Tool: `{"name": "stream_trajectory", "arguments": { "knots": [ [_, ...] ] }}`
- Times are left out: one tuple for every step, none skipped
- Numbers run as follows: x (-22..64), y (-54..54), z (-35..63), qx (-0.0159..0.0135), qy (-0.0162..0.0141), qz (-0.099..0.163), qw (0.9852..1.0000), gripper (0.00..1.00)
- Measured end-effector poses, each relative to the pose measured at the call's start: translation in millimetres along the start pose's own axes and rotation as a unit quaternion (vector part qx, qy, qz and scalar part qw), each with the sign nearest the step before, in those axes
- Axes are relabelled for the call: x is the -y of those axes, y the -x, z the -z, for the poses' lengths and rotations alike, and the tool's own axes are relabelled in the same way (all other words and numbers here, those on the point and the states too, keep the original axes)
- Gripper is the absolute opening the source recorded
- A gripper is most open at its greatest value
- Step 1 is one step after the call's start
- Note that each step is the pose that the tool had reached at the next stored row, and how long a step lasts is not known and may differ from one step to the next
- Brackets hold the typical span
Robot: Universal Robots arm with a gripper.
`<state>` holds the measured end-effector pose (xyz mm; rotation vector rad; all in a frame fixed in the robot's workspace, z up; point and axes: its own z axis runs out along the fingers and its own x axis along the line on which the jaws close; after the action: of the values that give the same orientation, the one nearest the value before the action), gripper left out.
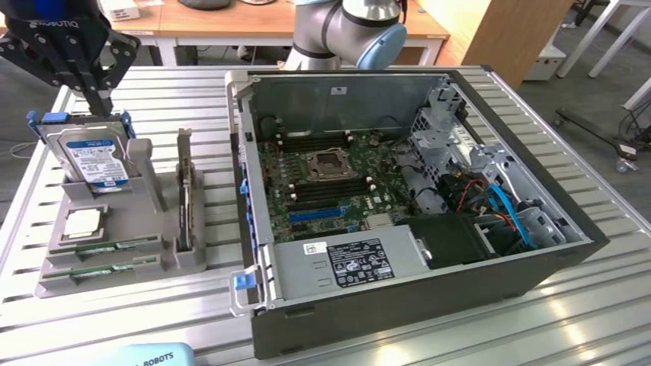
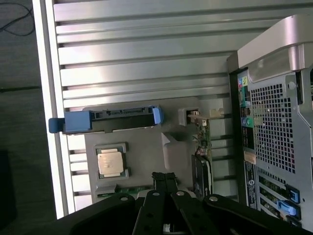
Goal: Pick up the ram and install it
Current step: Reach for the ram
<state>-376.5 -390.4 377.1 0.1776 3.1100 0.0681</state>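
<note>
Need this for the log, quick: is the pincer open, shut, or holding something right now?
Pincer: closed, holding nothing, over the grey tray.

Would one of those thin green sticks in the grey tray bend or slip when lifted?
Probably stiff: the ram looks like a flat circuit board. Likely light, being so thin. Standing on its long edge in its grey tray slot, it shouldn't roll, though narrow edges may slip.
</note>
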Motion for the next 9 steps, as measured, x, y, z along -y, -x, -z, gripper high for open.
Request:
{"name": "stream_trajectory", "arguments": {
  "knots": [
    [1.6, -0.6, 0.1, 0.0, 0.0, 0.0, 1.0, 0.1],
    [3.4, -1.0, 0.2, 0.0, 0.0, 0.0, 1.0, 0.1],
    [5.3, -1.4, 0.2, 0.0, 0.0, 0.0, 1.0, 0.1],
    [7.3, -1.7, 0.3, 0.0, 0.0, 0.0, 1.0, 0.1],
    [9.2, -1.8, 0.4, 0.0, 0.0, 0.0, 1.0, 0.1],
    [11.0, -1.9, 0.5, 0.0001, 0.0, 0.0, 1.0, 0.1],
    [12.8, -1.8, 0.6, 0.0, 0.0, 0.0, 1.0, 0.1],
    [14.8, -1.7, 0.7, 0.0001, 0.0, 0.0, 1.0, 0.1],
    [16.9, -1.5, 0.8, 0.0, 0.0, 0.0, 1.0, 0.1]
  ]
}}
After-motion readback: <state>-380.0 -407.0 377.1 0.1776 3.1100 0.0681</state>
